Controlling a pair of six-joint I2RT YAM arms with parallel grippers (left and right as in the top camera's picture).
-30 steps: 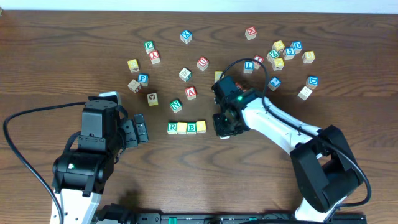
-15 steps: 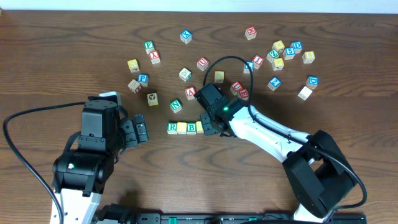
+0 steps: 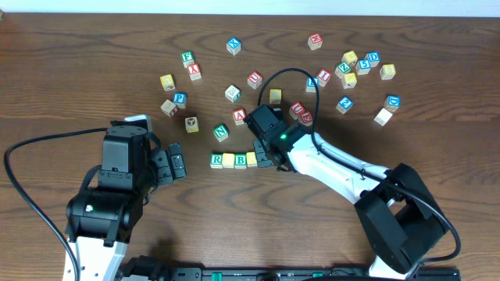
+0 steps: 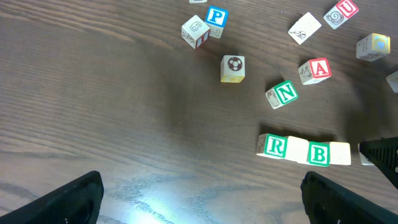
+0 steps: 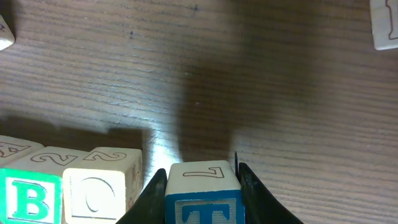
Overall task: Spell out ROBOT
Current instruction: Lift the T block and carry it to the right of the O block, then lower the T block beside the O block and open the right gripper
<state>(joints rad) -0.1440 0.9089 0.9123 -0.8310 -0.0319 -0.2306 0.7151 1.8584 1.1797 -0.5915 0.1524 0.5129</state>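
The blue-lettered T cube [image 5: 202,208] sits clamped between the two fingers of the right gripper [image 5: 203,180], which press on its left and right faces. Whether the cube rests on the table [image 3: 78,78] or hangs just above it, I cannot tell.

Just to the left of this gripper, with only its left finger in between, stands the near yellow cube [image 5: 99,193], its front face showing a pale O. Touching that cube on its far side is the green-lettered B cube [image 5: 28,199]. In the overhead view the line runs on away from the gripper to the far yellow cube [image 3: 228,160] and then the green-lettered R cube [image 3: 216,161]. All four stand side by side in one straight row, and the T is level with its right end.

Ahead of the right gripper and slightly to its left lie the green N cube [image 3: 221,133] and the red A cube [image 3: 240,117], both apart from the row.

The left gripper [image 3: 178,161] hangs well to the left of the R cube with its fingers spread wide and nothing between them.
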